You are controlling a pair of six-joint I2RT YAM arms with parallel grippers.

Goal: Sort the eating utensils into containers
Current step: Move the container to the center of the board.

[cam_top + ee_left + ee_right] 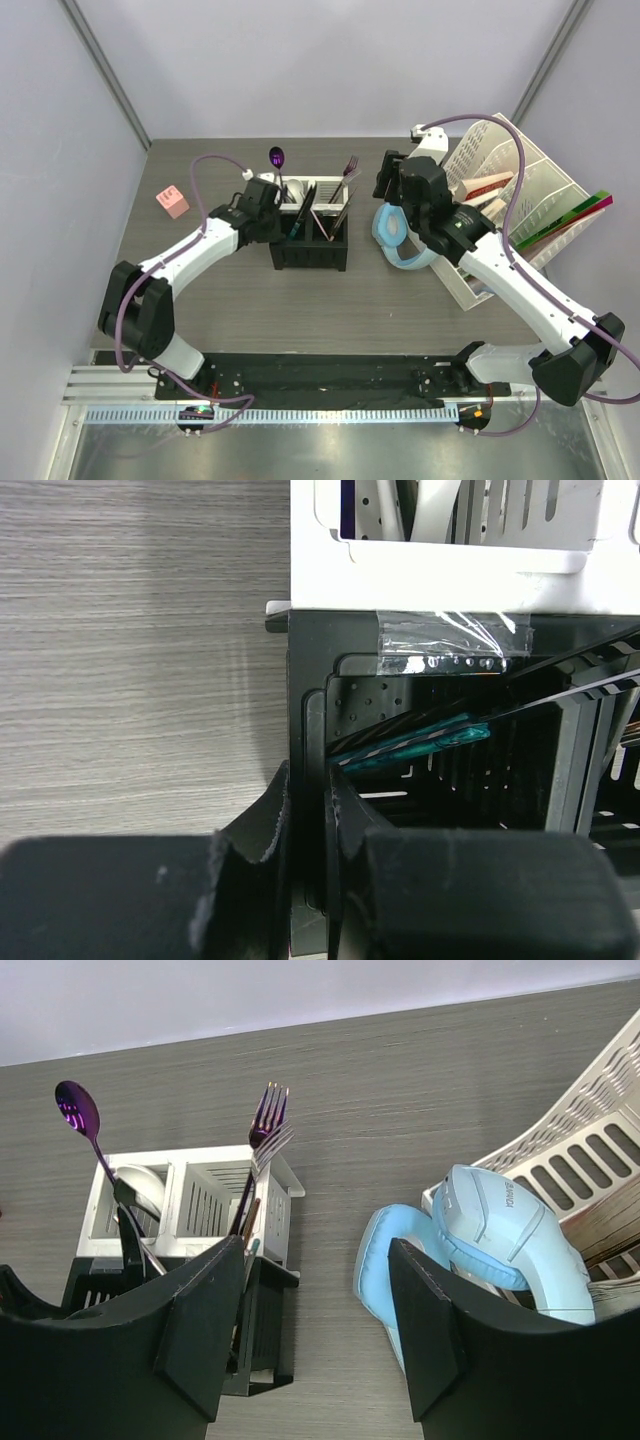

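Two grippers: left gripper (pixel 308 780) clenched on black caddy (pixel 400 695) wall, green-patterned piece (pixel 420 742) inside; right gripper (pixel 318 1260) jaws spread wide, empty, beside light blue ring (pixel 500 1230)

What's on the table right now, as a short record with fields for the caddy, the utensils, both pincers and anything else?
caddy: black caddy mid-table, white compartments at its back
utensils: purple spoon and purple fork standing in it; green-patterned piece leaning inside a black compartment
left pincer: shut on the caddy's side wall
right pincer: open, empty, between caddy and light blue ring
other: pink block far left; white rack at right
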